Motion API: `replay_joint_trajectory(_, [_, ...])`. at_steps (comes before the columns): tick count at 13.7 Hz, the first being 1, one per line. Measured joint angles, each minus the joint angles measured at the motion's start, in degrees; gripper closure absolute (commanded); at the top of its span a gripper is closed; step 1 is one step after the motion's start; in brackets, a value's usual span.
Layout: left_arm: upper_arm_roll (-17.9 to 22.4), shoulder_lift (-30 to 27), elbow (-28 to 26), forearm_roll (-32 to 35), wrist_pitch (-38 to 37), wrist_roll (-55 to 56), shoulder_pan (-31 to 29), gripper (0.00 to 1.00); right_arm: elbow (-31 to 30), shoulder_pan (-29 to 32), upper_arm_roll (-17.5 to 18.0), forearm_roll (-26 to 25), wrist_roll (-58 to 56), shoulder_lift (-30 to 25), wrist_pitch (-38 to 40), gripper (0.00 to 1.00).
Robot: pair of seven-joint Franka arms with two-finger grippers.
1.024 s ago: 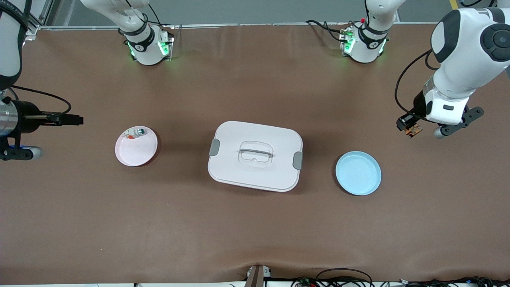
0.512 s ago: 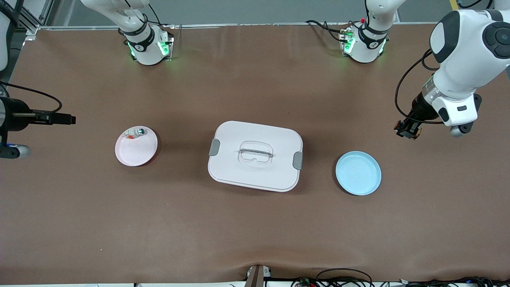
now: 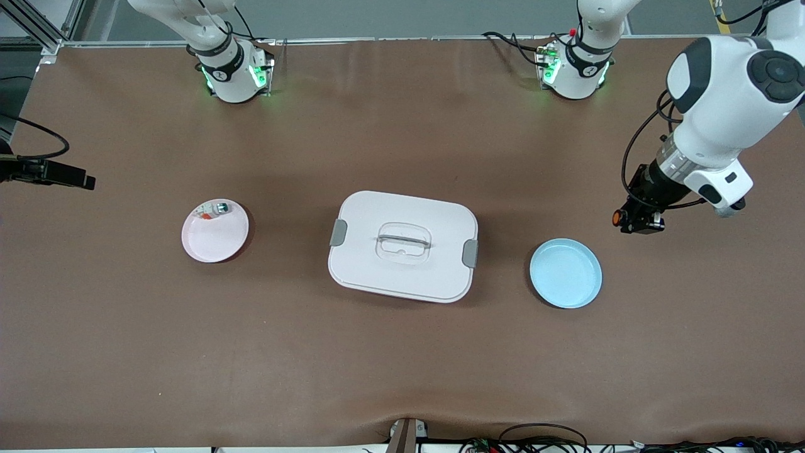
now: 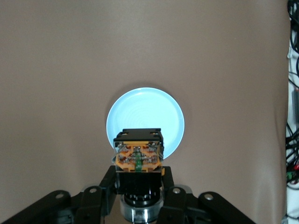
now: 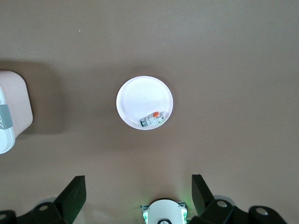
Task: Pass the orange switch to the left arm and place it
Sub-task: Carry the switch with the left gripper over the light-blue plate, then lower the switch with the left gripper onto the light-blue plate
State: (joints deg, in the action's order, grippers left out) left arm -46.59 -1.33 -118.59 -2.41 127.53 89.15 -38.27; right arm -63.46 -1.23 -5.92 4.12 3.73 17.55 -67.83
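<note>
Front view: left gripper [image 3: 636,221] jaws pinch orange switch [image 3: 619,218]; right's apparently spread.

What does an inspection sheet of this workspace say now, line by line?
Surface: brown table, bare around the items.
Job's things: orange switch held in the left gripper, in the air, over the blue plate; box mid-table, latched.
Clutter: pink plate carrying a small white-grey part.
Grippers: left gripper jaws shut on the switch; right gripper jaws open, holding nothing, high at its end of the table.
Cables: bundle along the table edge nearest the camera.
Surroundings: both arm bases lit green.
</note>
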Motion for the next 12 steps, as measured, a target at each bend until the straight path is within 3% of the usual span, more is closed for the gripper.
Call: replay_joint_trajectory(12, [-0.4, 12.4, -7.5, 12.4, 15.6, 12.3, 2.5, 1.00, 0.0, -0.6, 0.5, -3.5, 0.0, -0.8, 1.4, 0.00])
